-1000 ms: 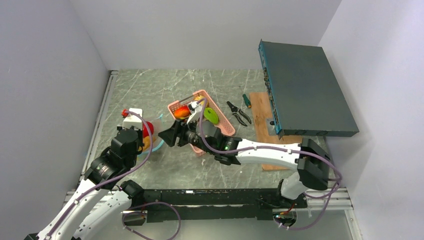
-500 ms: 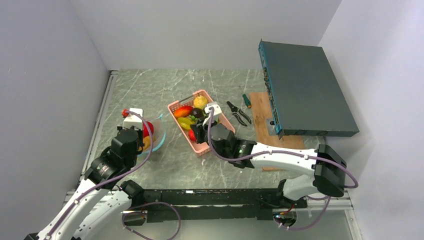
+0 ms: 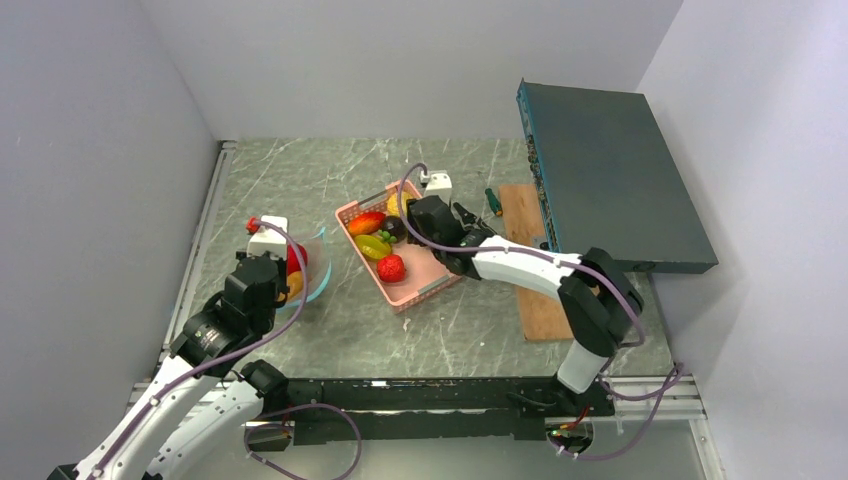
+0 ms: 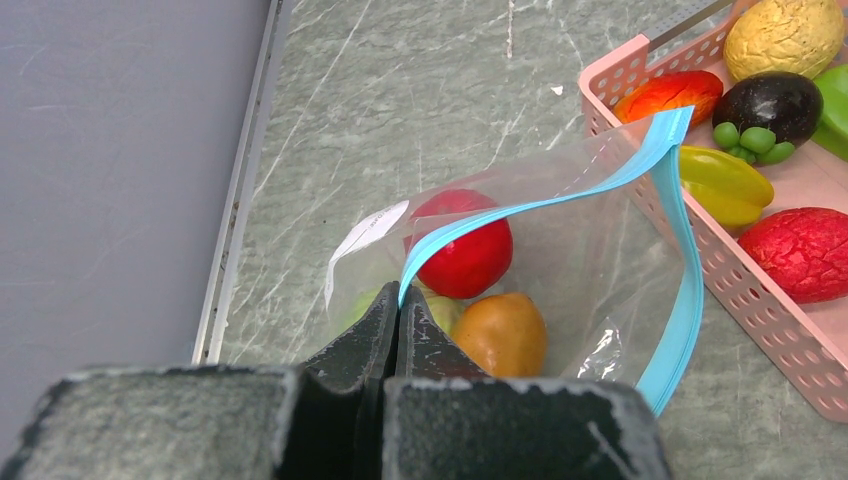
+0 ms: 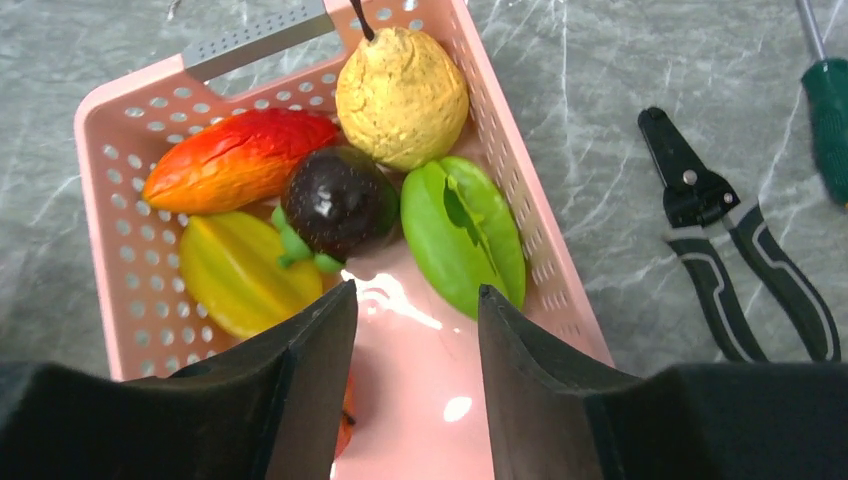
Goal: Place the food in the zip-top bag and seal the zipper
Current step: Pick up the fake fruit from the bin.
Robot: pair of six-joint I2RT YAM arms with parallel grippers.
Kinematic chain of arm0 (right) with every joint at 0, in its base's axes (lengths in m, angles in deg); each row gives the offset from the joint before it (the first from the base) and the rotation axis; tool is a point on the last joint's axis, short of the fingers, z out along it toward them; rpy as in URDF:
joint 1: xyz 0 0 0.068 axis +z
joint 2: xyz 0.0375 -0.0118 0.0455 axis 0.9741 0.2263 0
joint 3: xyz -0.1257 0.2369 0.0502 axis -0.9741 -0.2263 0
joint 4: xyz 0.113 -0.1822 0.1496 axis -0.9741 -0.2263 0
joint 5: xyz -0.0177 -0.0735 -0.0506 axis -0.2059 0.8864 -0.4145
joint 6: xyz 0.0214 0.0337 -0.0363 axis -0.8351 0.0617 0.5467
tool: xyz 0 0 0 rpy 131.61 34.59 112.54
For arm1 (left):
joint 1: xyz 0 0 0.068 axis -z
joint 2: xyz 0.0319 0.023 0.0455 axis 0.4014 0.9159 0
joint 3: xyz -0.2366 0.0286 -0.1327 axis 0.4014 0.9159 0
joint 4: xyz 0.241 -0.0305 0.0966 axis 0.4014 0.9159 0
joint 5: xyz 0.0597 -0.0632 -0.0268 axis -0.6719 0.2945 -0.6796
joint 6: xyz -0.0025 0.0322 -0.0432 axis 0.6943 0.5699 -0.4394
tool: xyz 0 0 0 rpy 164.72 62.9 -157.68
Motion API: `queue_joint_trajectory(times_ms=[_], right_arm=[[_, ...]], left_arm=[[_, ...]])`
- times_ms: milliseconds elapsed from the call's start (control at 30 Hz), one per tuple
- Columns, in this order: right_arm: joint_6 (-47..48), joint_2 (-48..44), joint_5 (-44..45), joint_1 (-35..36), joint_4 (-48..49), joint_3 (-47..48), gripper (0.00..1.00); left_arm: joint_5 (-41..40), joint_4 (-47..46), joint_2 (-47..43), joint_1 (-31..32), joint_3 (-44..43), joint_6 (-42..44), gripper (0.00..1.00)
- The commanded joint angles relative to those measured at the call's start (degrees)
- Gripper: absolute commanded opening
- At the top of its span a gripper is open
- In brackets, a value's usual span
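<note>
Now the zip-top bag (image 4: 560, 250) gapes at nine o'clock of the pink basket (image 5: 108, 250), with some food (image 4: 462, 245) inside and my left tool (image 4: 397, 310) pinched on its zipper (image 4: 560, 195). My right tool (image 5: 415, 295) hangs empty, jaws apart, over the basket. I judge loading is underway; next comes a descent onto the yellow piece (image 5: 462, 235) at twelve o'clock.

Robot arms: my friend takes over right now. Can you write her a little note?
Left gripper: shut on the zip-top bag at its zipper, holding the mouth open.
Right gripper: open, empty, above the pink basket.
Done: a red piece and two more pieces are in the bag.
Left: bag the basket's food, then seal the zipper.
</note>
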Motion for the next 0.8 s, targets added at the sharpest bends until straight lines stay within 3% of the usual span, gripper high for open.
queue_joint_trajectory(times_ms=[0, 267, 533, 767], right_arm=[[2.0, 4.2, -1.4, -1.0, -3.1, 8.4, 0.53], [4.4, 15.8, 0.7, -2.1, -7.8, 22.5, 0.62], [7.7, 24.8, 5.0, -2.0, -10.4, 33.8, 0.48], [12.5, 29.5, 8.0, -2.1, -10.9, 38.7, 0.43]], left_arm=[[-0.3, -2.1, 0.5, 0.1, 0.3, 0.3, 0.00], [-0.1, -2.2, 0.5, 0.0, 0.3, 0.4, 0.00], [-0.1, -2.0, 0.0, 0.0, 0.4, 0.3, 0.00], [0.0, -2.2, -0.3, 0.0, 0.4, 0.3, 0.00]])
